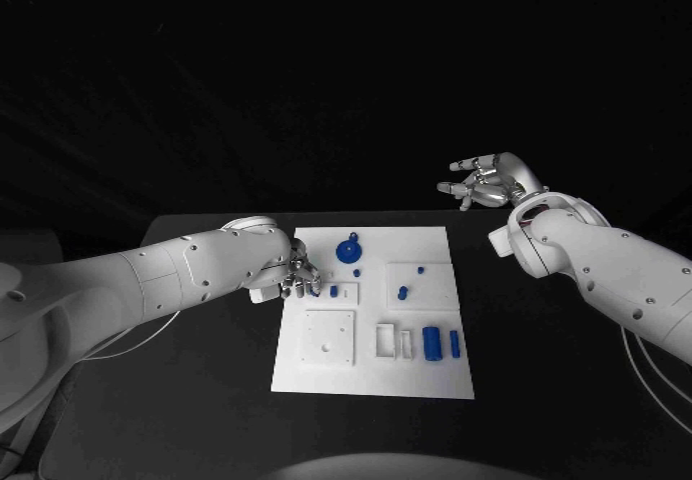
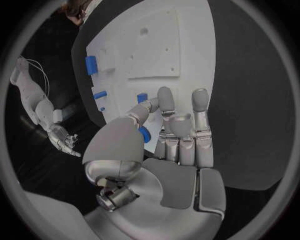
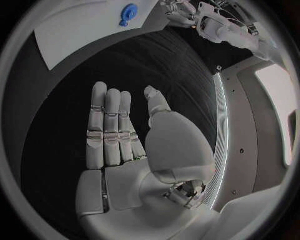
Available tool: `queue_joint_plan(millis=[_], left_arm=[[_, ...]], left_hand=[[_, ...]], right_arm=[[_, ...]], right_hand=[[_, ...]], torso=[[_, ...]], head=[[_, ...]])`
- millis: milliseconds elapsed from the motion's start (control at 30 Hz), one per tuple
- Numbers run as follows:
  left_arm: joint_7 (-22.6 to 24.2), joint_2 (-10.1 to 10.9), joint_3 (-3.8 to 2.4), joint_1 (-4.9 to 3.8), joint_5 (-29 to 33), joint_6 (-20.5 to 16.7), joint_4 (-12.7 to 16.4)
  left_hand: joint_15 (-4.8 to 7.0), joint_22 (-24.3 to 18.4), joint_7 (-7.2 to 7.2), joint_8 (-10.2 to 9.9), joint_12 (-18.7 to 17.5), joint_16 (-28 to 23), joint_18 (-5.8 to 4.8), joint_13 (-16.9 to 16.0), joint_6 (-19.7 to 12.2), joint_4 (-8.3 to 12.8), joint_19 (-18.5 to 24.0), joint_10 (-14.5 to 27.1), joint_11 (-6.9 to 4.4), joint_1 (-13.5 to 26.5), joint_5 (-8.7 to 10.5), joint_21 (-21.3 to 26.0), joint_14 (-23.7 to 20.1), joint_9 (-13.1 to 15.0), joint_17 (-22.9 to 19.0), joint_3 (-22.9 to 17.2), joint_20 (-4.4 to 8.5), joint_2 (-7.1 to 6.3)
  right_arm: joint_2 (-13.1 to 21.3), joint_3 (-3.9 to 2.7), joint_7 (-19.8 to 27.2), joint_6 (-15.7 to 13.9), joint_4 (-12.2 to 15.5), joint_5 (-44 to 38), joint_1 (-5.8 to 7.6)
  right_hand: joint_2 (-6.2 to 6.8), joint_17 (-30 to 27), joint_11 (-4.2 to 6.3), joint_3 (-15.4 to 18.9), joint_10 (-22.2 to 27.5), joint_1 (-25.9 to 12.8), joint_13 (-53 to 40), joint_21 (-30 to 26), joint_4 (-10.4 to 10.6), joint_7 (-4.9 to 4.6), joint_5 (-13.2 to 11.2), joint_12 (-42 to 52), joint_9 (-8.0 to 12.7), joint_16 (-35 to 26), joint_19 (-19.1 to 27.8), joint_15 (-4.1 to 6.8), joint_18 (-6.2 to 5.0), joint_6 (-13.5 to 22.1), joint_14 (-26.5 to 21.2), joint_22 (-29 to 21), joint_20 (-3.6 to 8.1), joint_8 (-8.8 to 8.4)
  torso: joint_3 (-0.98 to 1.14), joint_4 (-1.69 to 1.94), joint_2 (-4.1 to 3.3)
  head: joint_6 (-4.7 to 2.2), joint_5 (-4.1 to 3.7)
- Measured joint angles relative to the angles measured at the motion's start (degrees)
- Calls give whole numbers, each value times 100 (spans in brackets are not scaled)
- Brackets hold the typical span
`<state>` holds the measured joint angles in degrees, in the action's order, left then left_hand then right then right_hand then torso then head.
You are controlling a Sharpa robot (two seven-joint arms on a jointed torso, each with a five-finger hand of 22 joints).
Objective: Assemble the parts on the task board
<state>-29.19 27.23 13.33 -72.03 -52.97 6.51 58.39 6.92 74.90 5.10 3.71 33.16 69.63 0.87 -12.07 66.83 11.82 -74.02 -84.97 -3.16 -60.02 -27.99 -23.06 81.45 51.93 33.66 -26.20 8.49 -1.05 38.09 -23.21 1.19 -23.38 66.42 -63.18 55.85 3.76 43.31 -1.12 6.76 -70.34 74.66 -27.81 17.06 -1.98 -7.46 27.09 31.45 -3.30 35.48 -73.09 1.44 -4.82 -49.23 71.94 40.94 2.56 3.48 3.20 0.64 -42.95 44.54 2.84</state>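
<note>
The white task board (image 1: 433, 375) lies in the middle of the black table. On it are a round blue part (image 1: 351, 250), several small blue parts such as one (image 1: 402, 293), and two blue cylinders (image 1: 431, 342). My left hand (image 1: 296, 275) hangs over the board's left edge, fingers partly bent and most likely holding a small blue part. Its thumb tip is beside a small blue part (image 1: 333, 291) (image 2: 142, 97). My right hand (image 1: 483, 183) (image 3: 125, 145) is raised beyond the table's far right corner, partly open, empty.
A white square plate with holes (image 1: 329, 337) (image 2: 150, 50) and two small white pieces (image 1: 387, 340) sit at the board's near end. Bare black table (image 1: 173, 400) surrounds the board. The right wrist view catches the board's far end (image 3: 81, 30) and the round blue part (image 3: 129, 11).
</note>
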Motion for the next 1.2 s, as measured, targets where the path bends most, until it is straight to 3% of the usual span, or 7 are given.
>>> queue_joint_plan(millis=[133,533,1200], left_arm=[[-29,-44,-3,-4,23,67,-64],[-141,-150,-5,-8,43,249,-147],[-138,-176,-3,27,-47,109,-117]], left_hand=[[-8,0,0,-1,0,0,0,0,0,7,0,0,0,0,5,0,-7,22,6,-7,0,0],[-1,4,0,13,0,0,0,0,0,43,0,0,0,0,32,0,12,457,5,-28,0,0],[14,2,23,24,21,26,-2,-1,23,46,0,-22,22,46,-2,-22,-6,446,42,-31,0,46]], right_arm=[[-5,0,0,3,-4,0,0],[-20,0,1,17,-8,1,0],[-28,0,0,36,-10,3,0]], right_hand=[[0,0,0,0,0,0,0,0,0,0,0,0,0,0,0,0,0,0,0,0,0,0],[0,1,0,0,0,0,5,-24,0,0,-1,0,0,0,0,0,0,0,0,11,0,0],[0,-5,0,0,0,0,4,-23,0,0,21,0,0,0,0,0,0,0,0,22,0,0]], torso=[[0,1,1],[-2,-1,1],[-7,8,4]], head=[[5,2],[15,4],[-4,-11]])
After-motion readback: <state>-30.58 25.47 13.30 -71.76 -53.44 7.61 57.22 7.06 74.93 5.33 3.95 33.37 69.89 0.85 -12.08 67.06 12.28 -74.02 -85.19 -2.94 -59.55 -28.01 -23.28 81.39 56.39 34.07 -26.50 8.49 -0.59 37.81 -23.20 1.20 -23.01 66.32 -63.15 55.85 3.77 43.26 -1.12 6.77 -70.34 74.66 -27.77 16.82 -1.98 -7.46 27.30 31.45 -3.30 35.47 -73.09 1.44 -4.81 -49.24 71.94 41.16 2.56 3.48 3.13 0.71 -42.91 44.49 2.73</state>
